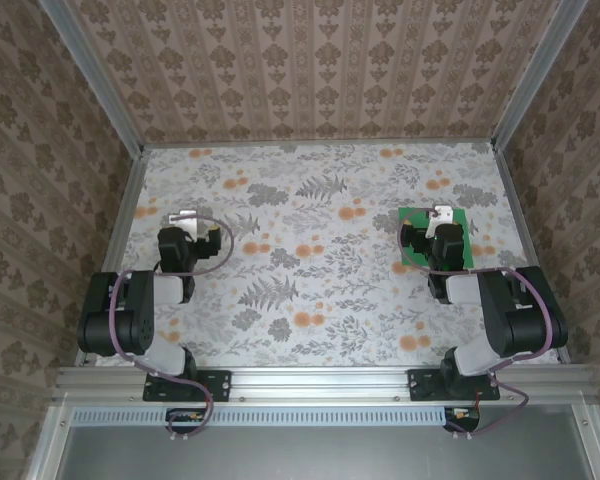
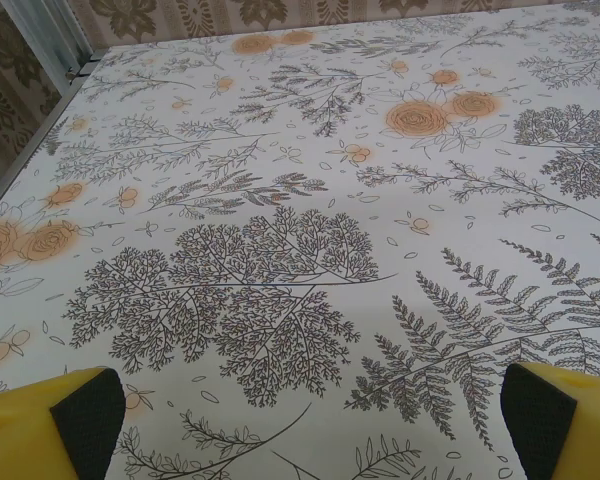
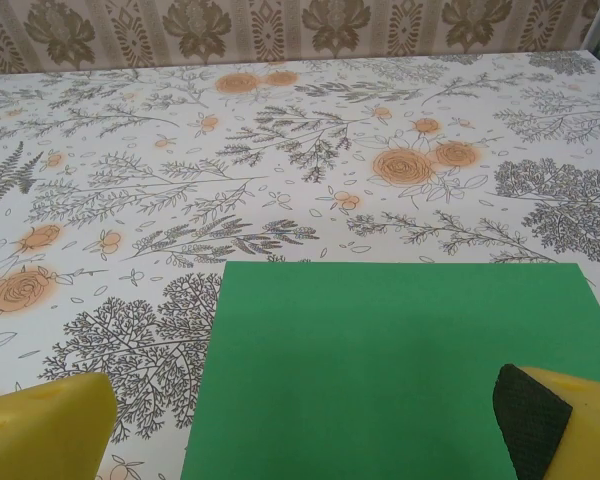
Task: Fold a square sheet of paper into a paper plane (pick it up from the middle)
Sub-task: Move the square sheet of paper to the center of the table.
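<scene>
From above, seeing the square sheet of paper (image 1: 410,216), thin, smooth, bright green, lying flat on the floral-clothed desk (image 1: 310,200) beneath the released right tool (image 1: 442,214), the left tool (image 1: 187,218) hanging well apart; at the left wrist, seeing yellow, black-padded fingers (image 2: 40,425) standing spread over bare print; at the right wrist, seeing them spread over the sheet's near part.

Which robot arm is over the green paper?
The right arm: the right end effector is over the square sheet of paper, jaws open. The left end effector, also open, is over the flowery cloth, away from the paper.
</scene>
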{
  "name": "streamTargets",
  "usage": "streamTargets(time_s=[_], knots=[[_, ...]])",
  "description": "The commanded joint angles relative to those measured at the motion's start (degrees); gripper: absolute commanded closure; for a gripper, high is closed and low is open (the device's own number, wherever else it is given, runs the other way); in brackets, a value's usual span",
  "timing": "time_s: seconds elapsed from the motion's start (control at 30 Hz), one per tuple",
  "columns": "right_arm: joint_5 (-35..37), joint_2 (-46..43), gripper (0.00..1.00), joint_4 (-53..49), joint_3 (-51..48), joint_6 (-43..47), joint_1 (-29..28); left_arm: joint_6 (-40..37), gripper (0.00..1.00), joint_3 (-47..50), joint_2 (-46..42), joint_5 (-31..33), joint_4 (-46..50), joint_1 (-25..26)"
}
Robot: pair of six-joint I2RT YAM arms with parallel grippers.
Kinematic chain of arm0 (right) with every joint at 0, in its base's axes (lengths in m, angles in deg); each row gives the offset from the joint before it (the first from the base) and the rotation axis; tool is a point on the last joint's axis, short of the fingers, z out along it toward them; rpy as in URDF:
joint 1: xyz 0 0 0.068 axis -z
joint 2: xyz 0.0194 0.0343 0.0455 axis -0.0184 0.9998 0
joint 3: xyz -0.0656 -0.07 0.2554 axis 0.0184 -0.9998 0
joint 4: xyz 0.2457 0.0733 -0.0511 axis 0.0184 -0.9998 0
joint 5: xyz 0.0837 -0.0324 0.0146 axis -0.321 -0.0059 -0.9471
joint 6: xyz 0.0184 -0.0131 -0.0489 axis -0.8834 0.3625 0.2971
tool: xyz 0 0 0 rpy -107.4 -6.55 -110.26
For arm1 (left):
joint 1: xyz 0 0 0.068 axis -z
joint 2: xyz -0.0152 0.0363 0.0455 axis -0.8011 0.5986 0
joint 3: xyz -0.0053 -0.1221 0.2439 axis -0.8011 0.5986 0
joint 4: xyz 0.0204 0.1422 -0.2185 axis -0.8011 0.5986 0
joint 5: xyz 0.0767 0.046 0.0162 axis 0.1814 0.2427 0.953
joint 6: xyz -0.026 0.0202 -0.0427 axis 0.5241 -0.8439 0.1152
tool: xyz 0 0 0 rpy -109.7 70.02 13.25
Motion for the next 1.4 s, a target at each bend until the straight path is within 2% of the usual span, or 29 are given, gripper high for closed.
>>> streamTargets(time_s=[0.0, 0.83, 0.93, 1.0, 1.1, 1.23, 1.37], knots=[[1.0, 0.8, 0.00, 1.6, 1.0, 0.6, 0.3, -1.2, 0.00, -1.1, 0.7, 0.3, -2.0, -0.4], [1.0, 0.7, 0.00, 1.8, 0.9, 0.6, 0.3, -1.0, 0.00, -1.1, 0.6, -0.5, -1.9, -0.8], [3.3, -0.5, 0.00, 0.7, 1.1, -0.1, 0.2, 0.1, 0.00, -0.2, -0.6, 3.2, -3.1, -0.6], [5.3, -4.8, 0.00, -4.9, 2.2, -0.7, 0.2, 0.7, 0.00, 0.7, -3.2, 4.7, -2.6, -0.6], [9.7, -12.9, 0.00, -20.0, 7.2, -3.7, 0.2, 1.9, 0.00, -0.3, -8.5, 8.7, 3.9, -0.4], [10.1, -19.7, 0.00, -38.3, 14.1, -9.2, 0.2, 7.4, 0.00, -7.3, -15.0, 13.3, 21.9, 0.0], [6.3, -21.0, 0.00, -53.2, 20.6, -15.8, 0.2, 14.3, 0.00, -16.7, -17.6, 9.9, 40.3, 0.7]])
